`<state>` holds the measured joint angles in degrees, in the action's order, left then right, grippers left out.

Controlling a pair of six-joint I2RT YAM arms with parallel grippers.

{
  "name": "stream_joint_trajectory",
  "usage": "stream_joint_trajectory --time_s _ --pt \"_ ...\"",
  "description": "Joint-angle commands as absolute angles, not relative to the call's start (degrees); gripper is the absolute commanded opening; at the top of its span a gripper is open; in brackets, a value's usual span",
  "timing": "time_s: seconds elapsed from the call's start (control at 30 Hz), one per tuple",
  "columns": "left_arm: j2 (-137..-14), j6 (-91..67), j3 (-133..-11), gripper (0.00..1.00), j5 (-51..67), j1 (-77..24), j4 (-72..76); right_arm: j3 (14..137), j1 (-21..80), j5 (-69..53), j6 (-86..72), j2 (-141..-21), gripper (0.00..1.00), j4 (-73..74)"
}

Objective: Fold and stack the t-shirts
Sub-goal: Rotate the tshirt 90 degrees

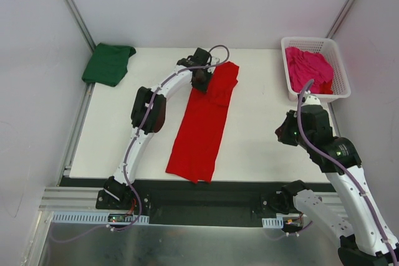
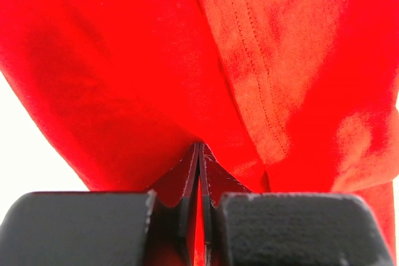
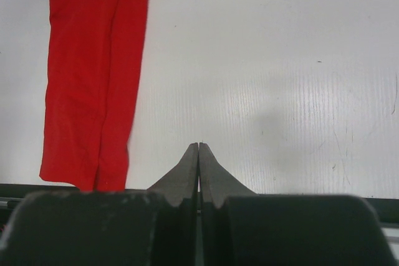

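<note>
Table (image 1: 262, 141) spreads white, with bare room either side of the red t-shirt (image 1: 199, 132), a long strip whose near hem reaches the front edge. At the far left corner lies the green t-shirt (image 1: 109, 63); at the far right, the pink t-shirt (image 1: 308, 70) fills the basket (image 1: 340, 85). My left gripper (image 2: 199, 154) is pinched on red cloth at the strip's far end; my right gripper (image 3: 199, 147) is closed on nothing above bare table.

light: we read bright, even, from overhead | shadows: soft, faint on white worktop (image 1: 262, 135) | glare: red t-shirt (image 2: 280, 91) washes orange in left wrist view | focus: right claw (image 3: 198, 147) body blurs near lens, we get sharp top view
</note>
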<state>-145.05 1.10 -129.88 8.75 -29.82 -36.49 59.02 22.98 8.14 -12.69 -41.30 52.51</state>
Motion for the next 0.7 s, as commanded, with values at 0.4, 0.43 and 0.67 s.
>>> stream_joint_trajectory --time_s 0.4,0.43,0.67 --pt "-146.4 -4.1 -126.7 0.0 3.0 -22.7 -41.6 58.3 23.2 8.6 -13.7 -39.9 0.02 52.5" --pt "-146.3 -4.4 -126.6 0.0 2.7 -22.3 -41.6 58.1 23.2 8.5 -13.7 -39.9 0.02 52.6" --pt "-146.3 -6.8 -125.7 0.0 1.6 -20.2 -41.6 58.3 23.3 8.7 -13.8 -39.9 0.02 52.7"
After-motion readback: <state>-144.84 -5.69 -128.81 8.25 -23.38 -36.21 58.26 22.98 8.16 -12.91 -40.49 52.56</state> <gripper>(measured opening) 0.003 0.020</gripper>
